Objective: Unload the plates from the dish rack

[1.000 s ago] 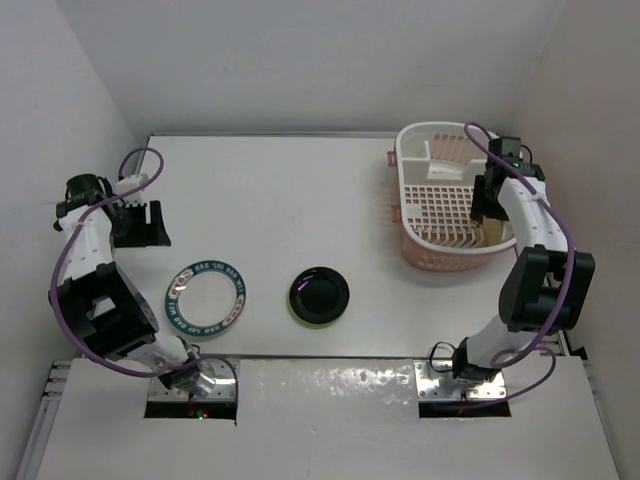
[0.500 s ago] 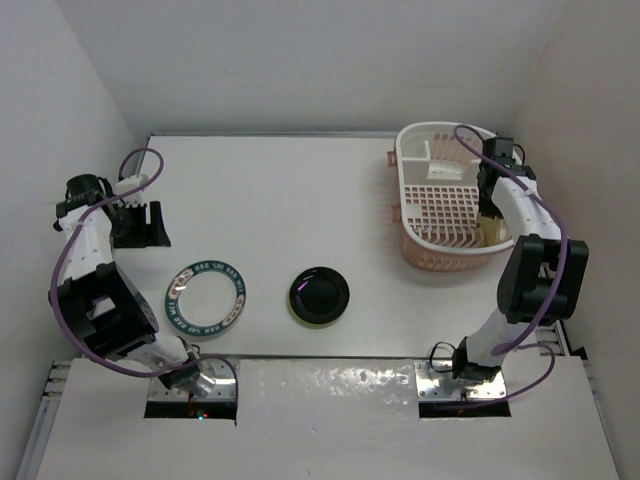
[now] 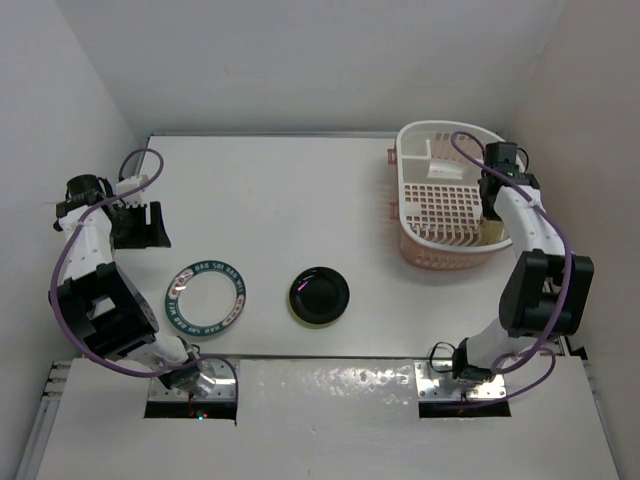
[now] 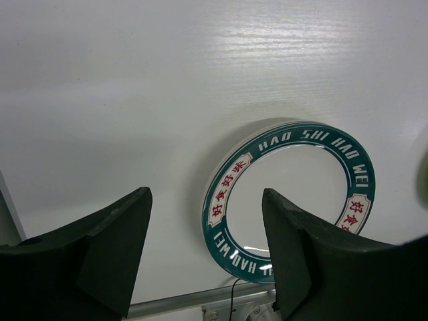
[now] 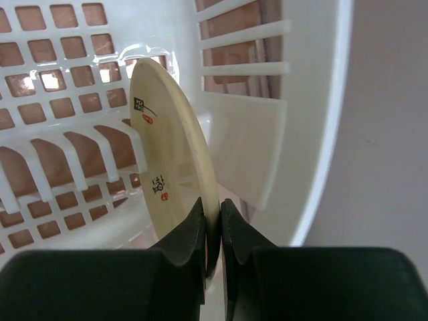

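Note:
The white dish rack (image 3: 440,190) sits at the table's back right on its pinkish tray. A cream-tan plate (image 5: 167,154) with tiny motifs stands on edge in its slots by the right wall. My right gripper (image 5: 212,214) is shut on that plate's rim; from above it (image 3: 490,212) reaches down inside the rack. A white plate with a teal lettered rim (image 3: 206,298) (image 4: 294,194) lies flat on the table. A small dark plate with a lime-green edge (image 3: 319,296) lies beside it. My left gripper (image 3: 135,225) (image 4: 206,197) hangs open and empty, up and left of the teal plate.
White walls close in the table on the left, back and right. The rack's white slotted wall (image 5: 314,120) stands right beside the held plate. Metal base plates (image 3: 190,385) (image 3: 465,385) lie along the near edge.
The right gripper's jaws have closed onto the cream-tan plate's rim, and the right arm shifted slightly over the rack. The left arm and the plates on the table have not moved.

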